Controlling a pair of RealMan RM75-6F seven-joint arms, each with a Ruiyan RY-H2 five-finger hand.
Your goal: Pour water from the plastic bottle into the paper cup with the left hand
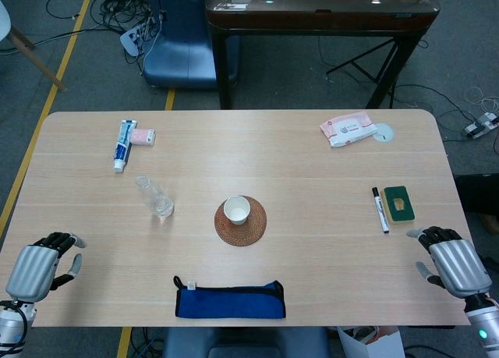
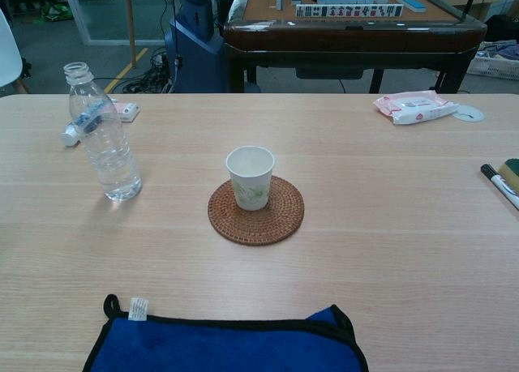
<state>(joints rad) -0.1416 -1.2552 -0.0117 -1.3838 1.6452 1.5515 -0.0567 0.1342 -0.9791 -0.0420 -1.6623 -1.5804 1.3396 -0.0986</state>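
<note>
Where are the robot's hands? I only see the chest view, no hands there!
Observer: In the head view the left hand rests at the table's near left corner, holding nothing.
Operator: And the other one?
Observer: The right hand is at the near right corner, also holding nothing.
Operator: What's next to the black pen?
Observer: A green eraser block lies right of the marker.

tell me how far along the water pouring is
Nothing looks done yet. The clear plastic bottle stands upright and uncapped on the table, untouched. The white paper cup sits on the round woven coaster. The left hand rests at the table edge, holding nothing. Still left: grasp the bottle, lift, pour.
</note>
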